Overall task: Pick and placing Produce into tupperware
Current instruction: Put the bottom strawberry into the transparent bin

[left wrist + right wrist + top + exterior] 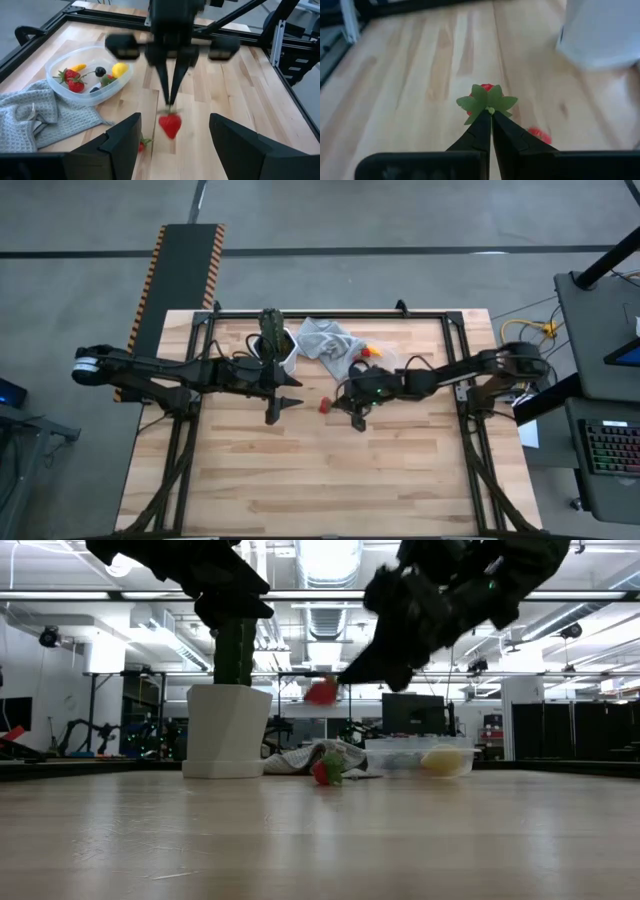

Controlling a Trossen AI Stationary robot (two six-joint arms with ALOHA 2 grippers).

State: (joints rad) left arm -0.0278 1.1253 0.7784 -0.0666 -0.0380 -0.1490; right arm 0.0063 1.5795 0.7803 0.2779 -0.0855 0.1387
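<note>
Strawberry (170, 125), seemingly light and stiff, hangs above the surface (330, 470) by its leafy cap, pinched in the right claw (490, 114); left claw (291, 391) gapes empty.

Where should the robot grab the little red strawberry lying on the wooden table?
Probably by its green leafy cap, coming down from above: the small red strawberry lies low on the wooden table beside the grey cloth, and the cap looks thin.
</note>
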